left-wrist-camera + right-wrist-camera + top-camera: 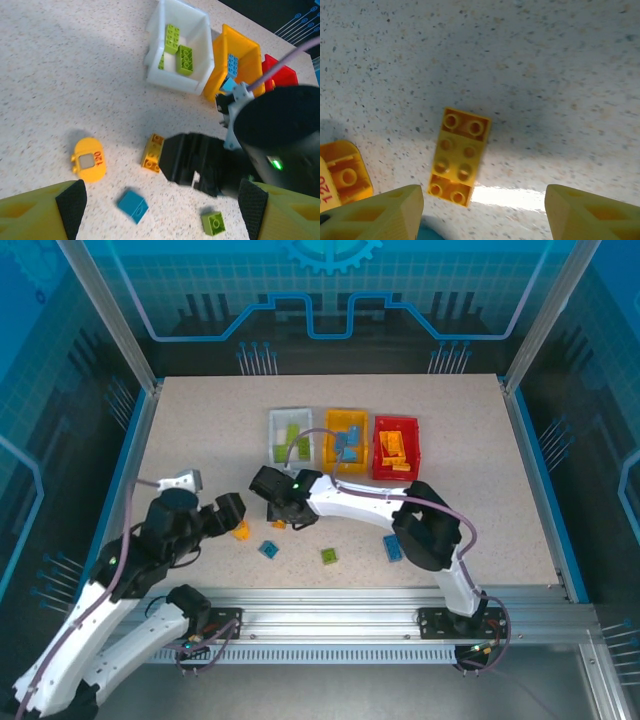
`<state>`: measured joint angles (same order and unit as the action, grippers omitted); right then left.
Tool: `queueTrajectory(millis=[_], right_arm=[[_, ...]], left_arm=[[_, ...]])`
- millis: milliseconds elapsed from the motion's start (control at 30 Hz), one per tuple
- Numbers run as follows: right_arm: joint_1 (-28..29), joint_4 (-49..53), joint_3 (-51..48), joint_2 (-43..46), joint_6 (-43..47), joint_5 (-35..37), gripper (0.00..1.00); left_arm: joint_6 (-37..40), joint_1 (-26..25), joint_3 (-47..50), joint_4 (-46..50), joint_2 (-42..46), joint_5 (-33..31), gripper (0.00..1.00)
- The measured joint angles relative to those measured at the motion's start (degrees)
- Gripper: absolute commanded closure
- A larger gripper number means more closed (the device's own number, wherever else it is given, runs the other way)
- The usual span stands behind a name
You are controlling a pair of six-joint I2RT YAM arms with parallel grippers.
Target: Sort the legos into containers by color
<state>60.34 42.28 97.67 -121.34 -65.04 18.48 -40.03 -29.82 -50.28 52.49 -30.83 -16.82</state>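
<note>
Three containers stand in a row at the far middle of the worktop, loose legos lying nearer, where the right fingers hang wide apart over a yellow brick and the left fingers gape wide, holding nothing.

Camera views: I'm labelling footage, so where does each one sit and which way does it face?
Top external: above and behind the bases, looking down on the table, left arm and right arm in frame.
Left wrist: above the table, tilted toward the white bin; left gripper at the bottom edge.
Right wrist: straight down on a yellow brick; right gripper at the bottom edge.
Shared: both wrist views show that yellow brick.
</note>
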Motion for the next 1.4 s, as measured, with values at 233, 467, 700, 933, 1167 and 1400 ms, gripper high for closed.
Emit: queueTrajectory(millis=[233,467,700,933,1167,1400], right_arm=[[0.0,3.3,9.2,-8.3,-1.7,-1.4,0.40],[-0.3,6.2,13.8,-13.0,-4.1,-2.5,0.56],[-0.9,6.7,14.6,-13.8,-4.9,-3.7,0.82],[-1.2,6.0,5.9,-5.7,-1.6,0.9,0.83],[-12.7,2.3,-9.5,19.7,10.4,3.0,0.80],[-29.6,4.3,-9.7,21.4,23.1,5.0,0.80]], left_arm=[[-3.5,0.0,-1.0,11.7,7.8,-1.4,0.16],[-4.9,0.0,-2.9,15.3,8.5,-1.6,0.16],[-5.1,0.0,-2.9,15.4,8.5,-1.4,0.16],[-4.9,0.0,-2.9,11.4,6.2,3.2,0.14],[-5.4,-0.2,-2.9,-6.5,-11.8,15.3,0.16],[-6.4,-7.5,-5.7,-21.4,-29.1,18.3,0.16]])
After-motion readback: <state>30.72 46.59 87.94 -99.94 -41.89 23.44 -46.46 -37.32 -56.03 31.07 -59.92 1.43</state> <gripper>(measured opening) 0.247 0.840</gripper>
